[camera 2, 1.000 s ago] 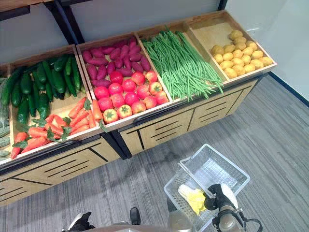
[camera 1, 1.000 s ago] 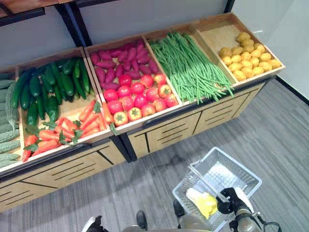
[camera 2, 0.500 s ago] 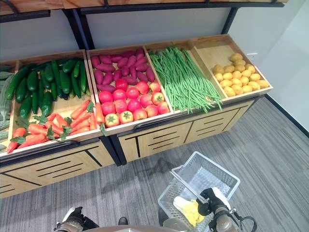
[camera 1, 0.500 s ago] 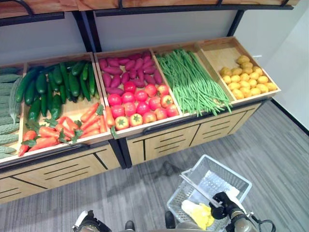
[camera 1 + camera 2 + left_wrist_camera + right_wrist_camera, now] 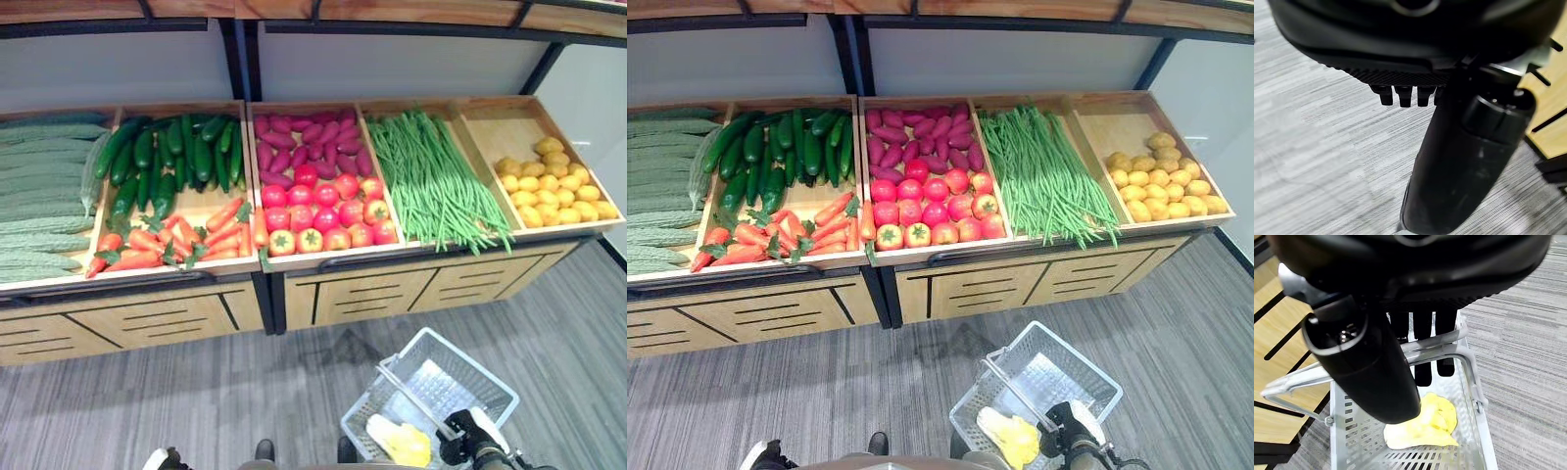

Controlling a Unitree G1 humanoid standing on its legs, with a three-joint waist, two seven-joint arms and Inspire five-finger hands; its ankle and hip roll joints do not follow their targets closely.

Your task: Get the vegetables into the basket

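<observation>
From the head views, the grey basket [image 5: 431, 397] hangs low over the floor [image 5: 196, 392] in front of the counter [image 5: 921, 284], its long side slanting from near the robot up toward the right, and a yellow vegetable [image 5: 1009, 437] lies in its near end, while carrots [image 5: 176, 240], cucumbers [image 5: 162, 162], tomatoes [image 5: 328, 211], green beans [image 5: 431, 181] and potatoes [image 5: 554, 191] lie in the counter's bins. The left wrist view shows the left hand [image 5: 1405, 93] low over the floor, with short fingertips sticking out, and it is open. In the right wrist view the right hand [image 5: 1425, 340] has its fingers and thumb curled round the basket's handle [image 5: 1444, 347], with the yellow vegetable lying on the basket's floor below.
</observation>
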